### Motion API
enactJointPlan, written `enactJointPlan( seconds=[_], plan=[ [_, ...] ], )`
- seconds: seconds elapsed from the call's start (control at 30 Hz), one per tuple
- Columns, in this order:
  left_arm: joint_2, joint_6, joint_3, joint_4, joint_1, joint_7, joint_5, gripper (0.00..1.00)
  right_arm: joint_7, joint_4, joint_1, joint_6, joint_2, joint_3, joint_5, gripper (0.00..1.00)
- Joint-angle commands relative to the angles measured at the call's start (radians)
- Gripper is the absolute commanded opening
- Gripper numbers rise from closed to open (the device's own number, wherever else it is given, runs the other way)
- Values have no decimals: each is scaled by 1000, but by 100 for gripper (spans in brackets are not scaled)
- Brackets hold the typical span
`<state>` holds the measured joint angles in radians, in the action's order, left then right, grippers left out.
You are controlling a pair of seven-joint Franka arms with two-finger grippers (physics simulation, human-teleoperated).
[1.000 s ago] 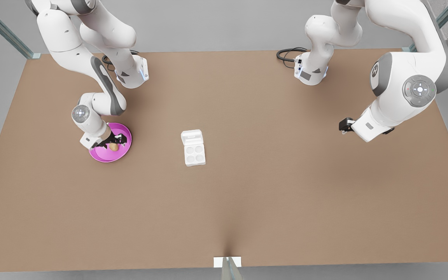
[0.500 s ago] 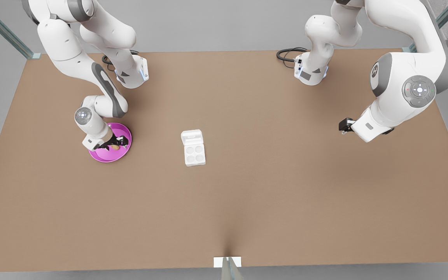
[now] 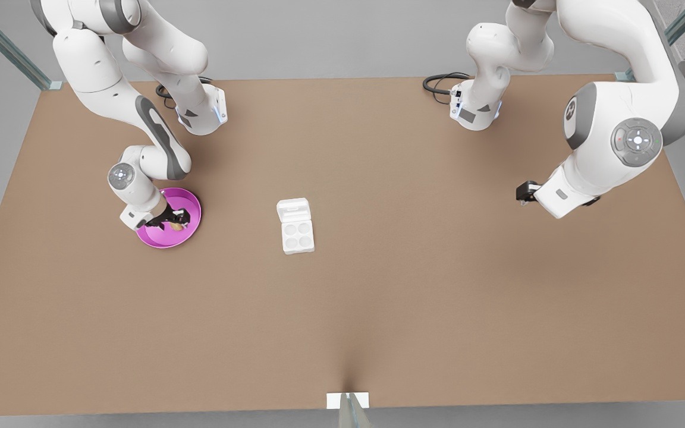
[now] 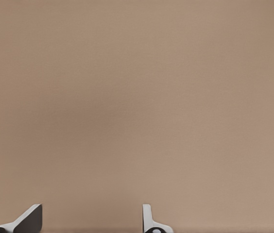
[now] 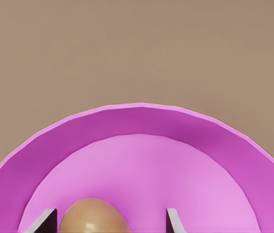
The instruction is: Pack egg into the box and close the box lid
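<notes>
Lowering: the right pincer (image 3: 171, 224) has sunk a little further over the pink plate (image 3: 191, 209) than half a second ago, and its wrist has shifted slightly toward the front view's left.
Right pincer state: spread wide, with its fingers (image 5: 45, 219) on either side of the egg (image 5: 93, 216); one finger sits just beside the shell and the other well clear of it, so nothing is gripped yet.
Egg: resting on the plate floor, near the plate's middle, seen in the front view as a tan spot (image 3: 175, 225) between the dark fingers.
Box: the box (image 3: 297, 234) sits near the centre of the counter (image 3: 378, 309), well apart from the plate, all four cups empty.
Box lid: the box lid (image 3: 293, 209) lies folded back flat on the far side of the cups, unchanged over the last second.
Left pincer: the left pincer (image 3: 523, 192) waits above bare counter on the front view's right, its fingers (image 4: 27, 221) held apart and carrying nothing; that arm has drifted only slightly.
Meaning: by my reading the approach is nearly finished and closing on the egg comes next; packing and lid closing are both undone.
Caution: the egg looks off-centre between the fingers, so it may roll as they close.
</notes>
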<state>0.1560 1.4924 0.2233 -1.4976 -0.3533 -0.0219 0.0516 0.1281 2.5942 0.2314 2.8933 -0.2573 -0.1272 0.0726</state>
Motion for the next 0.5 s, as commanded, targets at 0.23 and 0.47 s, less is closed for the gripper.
enactJointPlan(
  seconds=[0.23, 0.47],
  plan=[
    [1, -3, -2, 0, 0, 5, 1, 100, 13, 18, 3, -3, 9, -2, 0, 60],
    [5, -3, -4, 0, 0, 7, 1, 100, 12, 14, 3, -8, 10, -2, 1, 41]
  ],
)
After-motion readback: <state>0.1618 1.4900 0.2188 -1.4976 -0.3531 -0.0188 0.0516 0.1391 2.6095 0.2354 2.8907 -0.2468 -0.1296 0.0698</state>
